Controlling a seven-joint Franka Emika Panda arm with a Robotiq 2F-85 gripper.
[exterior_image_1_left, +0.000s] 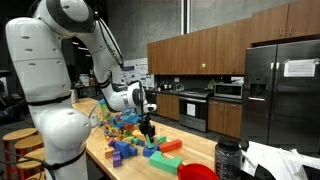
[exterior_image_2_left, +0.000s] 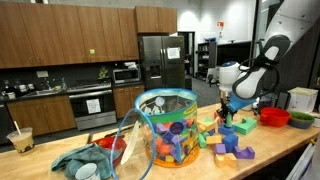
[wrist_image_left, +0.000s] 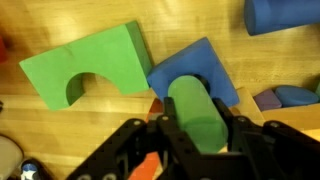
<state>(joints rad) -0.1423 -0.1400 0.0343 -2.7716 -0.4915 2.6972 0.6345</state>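
Green block (wrist_image_left: 197, 112) sat tight between the closed fingers (wrist_image_left: 236, 130) of the gripper (wrist_image_left: 198, 128), just over a blue block (wrist_image_left: 200, 60) on the wooden table (wrist_image_left: 190, 22). A green arch (wrist_image_left: 85, 68) lay beside the blue block. The paper (exterior_image_1_left: 298, 68) on the fridge (exterior_image_1_left: 275, 100) had writing too small to read.

White rounded arm (exterior_image_1_left: 42, 62), black joint bands, black jaws.

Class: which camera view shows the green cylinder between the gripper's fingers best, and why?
The wrist view: the green cylinder fills the middle, clamped between the fingers of the gripper, over a blue block. In both exterior views the gripper is small and so is the cylinder.
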